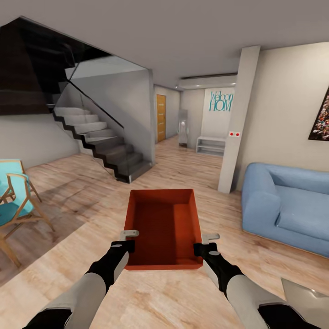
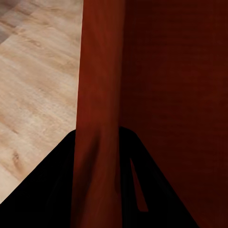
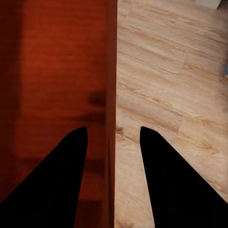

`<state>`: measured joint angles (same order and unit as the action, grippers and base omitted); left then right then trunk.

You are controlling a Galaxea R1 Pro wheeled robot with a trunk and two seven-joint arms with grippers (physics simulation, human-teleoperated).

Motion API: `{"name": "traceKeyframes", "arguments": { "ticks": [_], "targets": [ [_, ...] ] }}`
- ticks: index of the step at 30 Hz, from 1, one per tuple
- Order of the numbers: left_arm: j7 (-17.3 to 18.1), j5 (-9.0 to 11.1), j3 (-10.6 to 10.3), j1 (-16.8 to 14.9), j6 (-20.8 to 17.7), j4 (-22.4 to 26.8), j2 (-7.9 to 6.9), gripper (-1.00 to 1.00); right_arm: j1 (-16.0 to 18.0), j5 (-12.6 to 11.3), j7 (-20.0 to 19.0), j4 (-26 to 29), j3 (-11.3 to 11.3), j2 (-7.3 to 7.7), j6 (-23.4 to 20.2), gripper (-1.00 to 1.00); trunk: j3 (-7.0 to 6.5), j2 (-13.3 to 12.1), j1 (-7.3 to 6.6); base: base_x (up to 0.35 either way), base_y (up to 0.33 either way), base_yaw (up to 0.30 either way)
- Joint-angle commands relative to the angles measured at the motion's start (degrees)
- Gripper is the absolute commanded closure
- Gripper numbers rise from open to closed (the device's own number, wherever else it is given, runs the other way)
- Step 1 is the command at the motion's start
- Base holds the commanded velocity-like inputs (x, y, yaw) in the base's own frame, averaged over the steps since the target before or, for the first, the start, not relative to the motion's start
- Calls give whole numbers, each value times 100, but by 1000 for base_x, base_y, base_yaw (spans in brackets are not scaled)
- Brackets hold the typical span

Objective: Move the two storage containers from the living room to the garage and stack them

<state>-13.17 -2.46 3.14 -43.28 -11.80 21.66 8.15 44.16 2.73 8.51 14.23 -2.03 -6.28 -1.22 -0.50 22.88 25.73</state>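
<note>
Storage container (image 1: 165, 227), an orange-red open rectangular bin with thin plain walls, held out ahead of the trunk above the light wood-plank floor (image 1: 183, 292). Looks light and stiff, likely smooth, so prone to slip; the side walls near the close corners are the sensible hold. Left gripper (image 1: 129, 241) is clamped over the left wall; right gripper (image 1: 205, 243) straddles the right wall, though its jaws appear not fully closed on it. Living room: blue fabric sofa (image 1: 285, 208), grey staircase (image 1: 100, 137), hallway beyond.
</note>
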Motion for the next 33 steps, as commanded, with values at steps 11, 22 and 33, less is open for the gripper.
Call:
{"name": "traceKeyframes", "arguments": {
  "ticks": [11,22,33],
  "targets": [
    [10,0,3,-2,266,22,11,100,2,-70,-16,-17,19,-58,-58,100,3,4,5,322,0,-1],
    [10,0,3,-1,266,22,11,100,0,-70,-16,-17,19,-48,-8,100,3,4,5,322,0,0],
    [11,0,3,0,266,22,11,100,-1,-70,-16,-17,23,-50,-10,100,3,4,5,322,0,0]
  ]
}}
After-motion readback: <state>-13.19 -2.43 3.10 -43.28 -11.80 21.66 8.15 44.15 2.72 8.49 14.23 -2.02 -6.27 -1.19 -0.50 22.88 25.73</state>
